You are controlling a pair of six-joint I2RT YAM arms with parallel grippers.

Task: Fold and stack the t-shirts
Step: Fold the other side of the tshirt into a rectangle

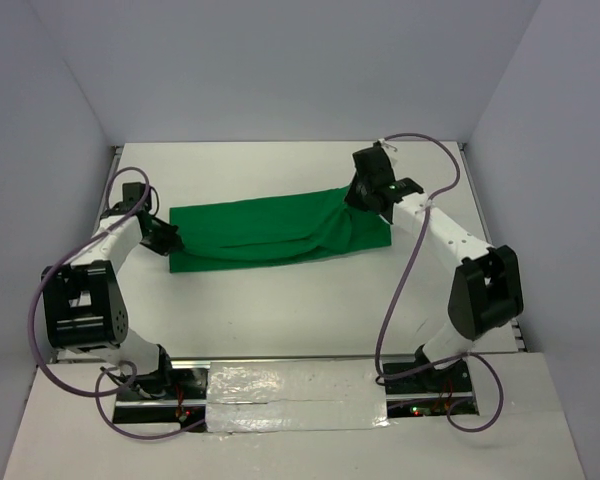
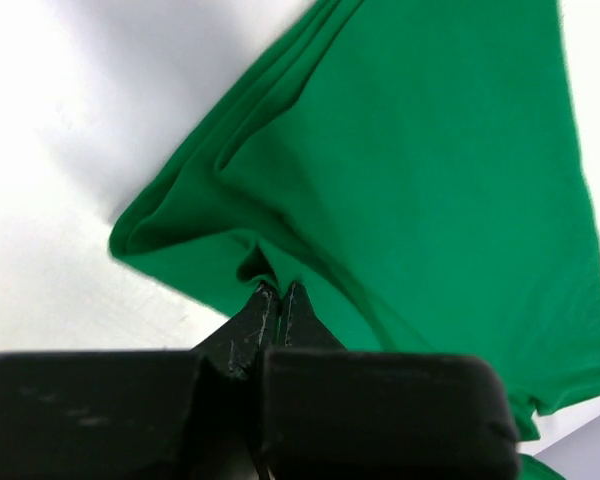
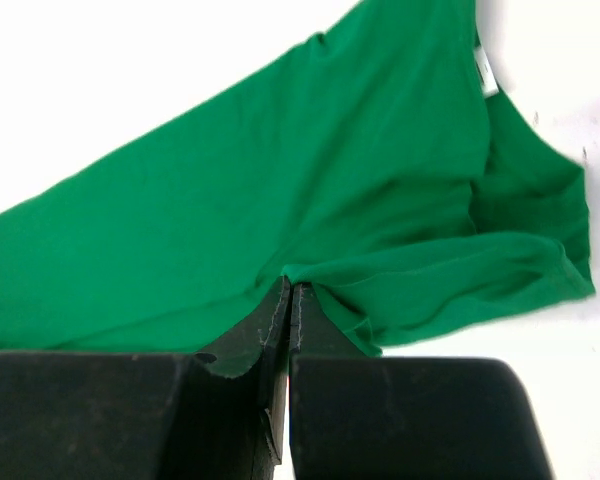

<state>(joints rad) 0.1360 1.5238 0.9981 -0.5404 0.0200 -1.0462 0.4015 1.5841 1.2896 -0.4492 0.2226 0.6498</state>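
A bright green t-shirt (image 1: pixel 270 232) lies stretched as a long folded band across the middle of the white table. My left gripper (image 1: pixel 166 240) is at its left end, shut on a pinch of the t-shirt (image 2: pixel 420 170) right at the fingertips (image 2: pixel 267 293). My right gripper (image 1: pixel 365 200) is at the right end, lifted slightly, shut on a fold of the t-shirt (image 3: pixel 310 180) near a sleeve (image 3: pixel 500 270). The cloth bunches and wrinkles toward the right grip.
White walls enclose the table (image 1: pixel 310 310) on the left, back and right. Purple cables loop beside both arms. A strip of silver tape (image 1: pixel 295 395) covers the near edge between the arm bases.
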